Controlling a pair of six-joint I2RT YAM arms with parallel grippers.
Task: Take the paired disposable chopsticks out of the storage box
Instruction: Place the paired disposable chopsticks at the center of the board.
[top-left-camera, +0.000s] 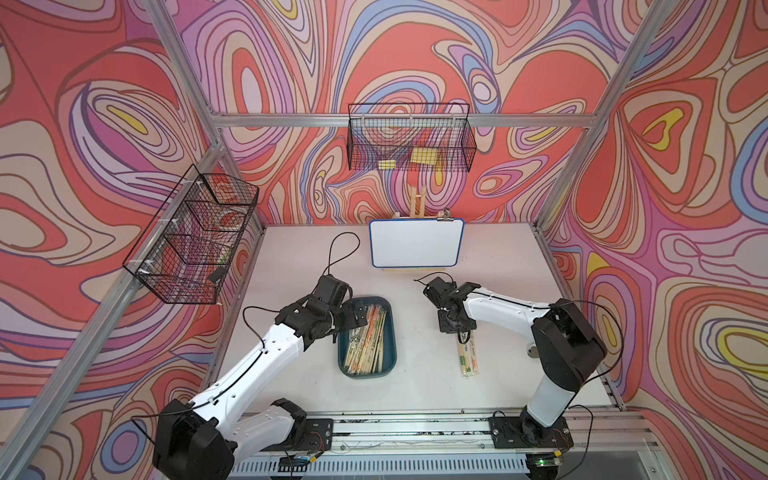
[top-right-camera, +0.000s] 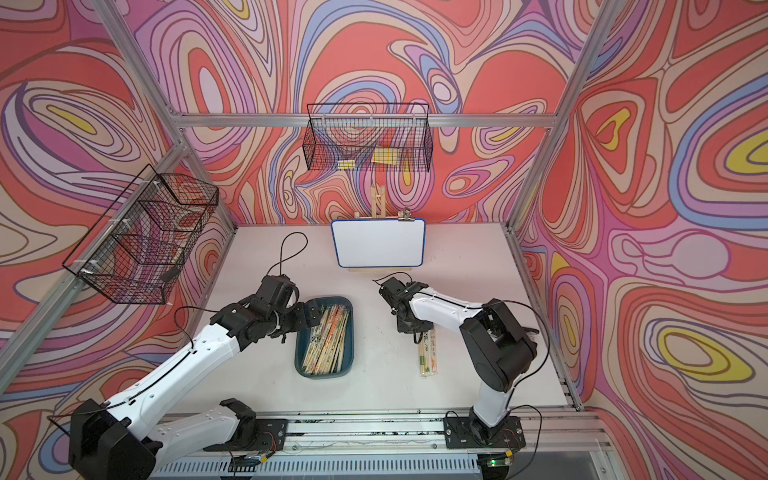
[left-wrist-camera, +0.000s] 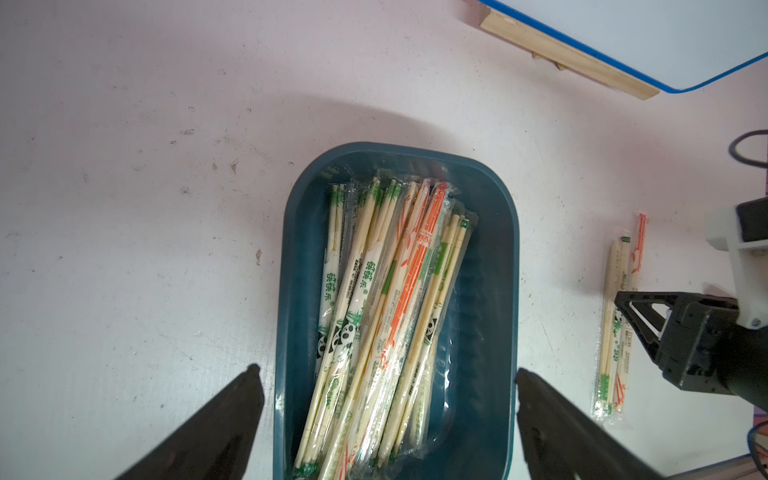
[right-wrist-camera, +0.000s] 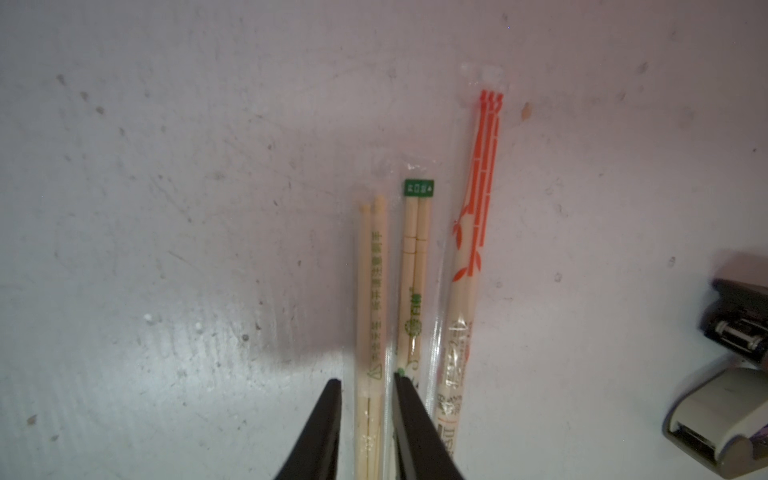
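Observation:
The storage box (top-left-camera: 392, 349) (top-right-camera: 350, 349) (left-wrist-camera: 490, 291) is a dark teal tray left of the table's middle. Several paired disposable chopsticks (top-left-camera: 368, 340) (top-right-camera: 326, 340) (left-wrist-camera: 386, 311) in clear sleeves lie in it. My left gripper (left-wrist-camera: 387, 370) (top-left-camera: 357, 318) hangs wide open over the box's far end. Three more sleeved pairs (top-left-camera: 468, 357) (top-right-camera: 428, 357) (left-wrist-camera: 615, 332) lie side by side on the table to the right. My right gripper (right-wrist-camera: 366, 377) (top-left-camera: 459, 334) is slightly open around the far end of one pair (right-wrist-camera: 371, 291), with a gap beside it.
A whiteboard (top-left-camera: 417, 243) on a wooden easel stands at the back centre. Black wire baskets hang on the back wall (top-left-camera: 409, 141) and the left wall (top-left-camera: 191, 237). The right arm's wrist (left-wrist-camera: 685, 332) shows in the left wrist view, beside the pairs on the table.

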